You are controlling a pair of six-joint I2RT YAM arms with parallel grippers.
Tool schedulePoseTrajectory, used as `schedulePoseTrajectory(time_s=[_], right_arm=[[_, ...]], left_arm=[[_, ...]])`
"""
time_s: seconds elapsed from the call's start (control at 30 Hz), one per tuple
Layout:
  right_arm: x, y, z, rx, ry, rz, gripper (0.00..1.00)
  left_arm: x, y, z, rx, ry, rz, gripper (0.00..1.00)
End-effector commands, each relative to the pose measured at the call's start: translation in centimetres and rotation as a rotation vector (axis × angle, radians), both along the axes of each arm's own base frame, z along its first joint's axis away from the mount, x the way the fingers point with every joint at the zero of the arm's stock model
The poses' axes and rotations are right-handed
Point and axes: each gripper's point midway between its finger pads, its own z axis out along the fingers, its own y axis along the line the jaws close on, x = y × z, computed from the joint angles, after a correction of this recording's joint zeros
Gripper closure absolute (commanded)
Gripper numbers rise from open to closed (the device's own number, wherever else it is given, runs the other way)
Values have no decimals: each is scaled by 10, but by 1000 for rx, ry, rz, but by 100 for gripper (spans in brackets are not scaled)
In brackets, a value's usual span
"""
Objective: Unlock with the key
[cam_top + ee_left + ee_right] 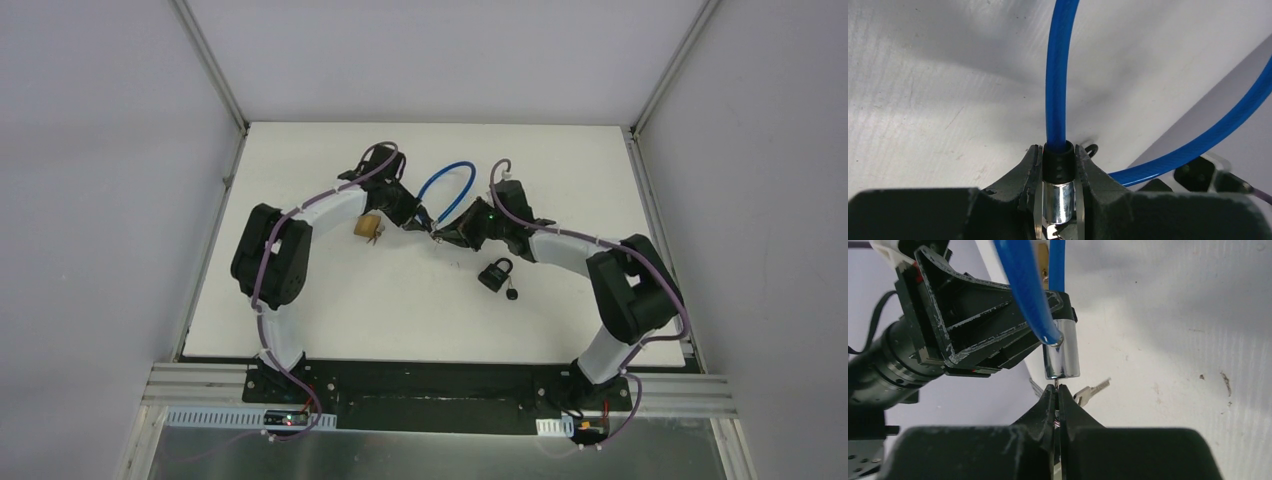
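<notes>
A blue cable lock loops over the middle of the white table. My left gripper is shut on its black collar and chrome cylinder. The same cylinder shows in the right wrist view. My right gripper meets it from the right; in the right wrist view the gripper is shut on a key whose blade enters the cylinder's bottom end. Spare keys hang beside it. The other blue cable end is plugged into the side of the cylinder.
A brass padlock lies left of the grippers, beside the left arm. A black padlock with a key at its base lies in front of the right gripper. Grey walls border the table.
</notes>
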Motion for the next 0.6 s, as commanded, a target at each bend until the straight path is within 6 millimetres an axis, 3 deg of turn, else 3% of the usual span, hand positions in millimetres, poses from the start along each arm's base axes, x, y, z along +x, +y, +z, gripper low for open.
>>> schedulePoseTrajectory(time_s=[0.0,0.13,0.3,0.57], right_arm=[[36,-1,51,238,-63,-204,100],[31,-10,75,438,12,-304,100],[26,-25,77,584,107,-427,100],[31,-42,97,762,153,-563,100]], left_arm=[[-21,-30,93,-295,-121,-56,100],[-14,-30,121,-365,-251,-48,100],[-12,-30,160,-460,-403,-45,100],[-16,-26,203,-654,-515,2,100]])
